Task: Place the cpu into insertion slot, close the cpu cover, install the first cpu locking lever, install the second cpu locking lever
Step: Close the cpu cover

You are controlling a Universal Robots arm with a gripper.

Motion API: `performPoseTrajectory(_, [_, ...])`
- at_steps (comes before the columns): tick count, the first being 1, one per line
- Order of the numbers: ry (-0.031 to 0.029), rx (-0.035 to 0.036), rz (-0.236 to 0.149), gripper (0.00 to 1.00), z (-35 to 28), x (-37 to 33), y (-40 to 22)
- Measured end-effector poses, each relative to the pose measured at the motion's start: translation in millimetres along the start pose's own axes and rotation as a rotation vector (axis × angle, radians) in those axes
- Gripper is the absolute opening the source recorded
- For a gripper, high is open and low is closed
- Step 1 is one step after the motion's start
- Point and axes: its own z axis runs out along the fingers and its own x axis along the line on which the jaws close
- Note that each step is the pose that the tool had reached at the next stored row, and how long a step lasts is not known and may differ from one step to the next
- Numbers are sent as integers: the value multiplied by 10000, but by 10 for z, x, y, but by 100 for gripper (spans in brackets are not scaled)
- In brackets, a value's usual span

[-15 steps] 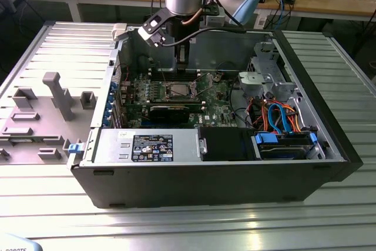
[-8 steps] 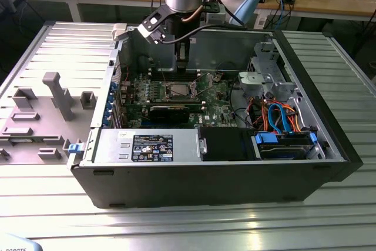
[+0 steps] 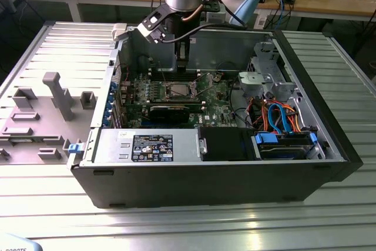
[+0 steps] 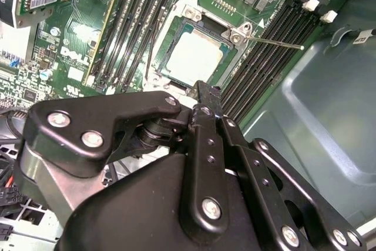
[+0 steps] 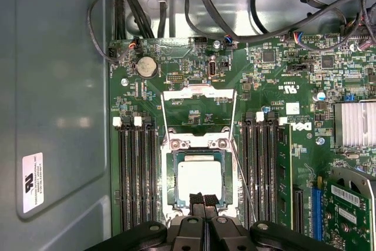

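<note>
The cpu, a small square with a silvery top, lies flat in the insertion slot on the green motherboard. The cpu cover, a thin silver frame with a window, stands swung back from its hinge, off the cpu. A thin locking lever sticks out free beside the socket. My gripper is shut with nothing between its black fingertips. Its tips hover at the cpu's edge; I cannot tell whether they touch.
Long black memory slots flank the socket on both sides. Bundled cables hang past the board. The computer case wall rises close by. A graphics card and blue drive cables lie further inside the case.
</note>
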Motion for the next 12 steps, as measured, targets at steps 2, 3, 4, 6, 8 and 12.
performPoseTrajectory(2, [-2, 1, 0, 11, -9, 0, 0])
performPoseTrajectory(3, [-2, 1, 0, 11, -14, 0, 0])
performPoseTrajectory(4, [0, 0, 0, 11, -16, 0, 0])
performPoseTrajectory(6, [-1, 1, 0, 11, -21, 0, 0])
performPoseTrajectory(8, [-1, 1, 0, 11, -21, 0, 0])
performPoseTrajectory(12, [-3, 1, -1, 11, -22, 0, 15])
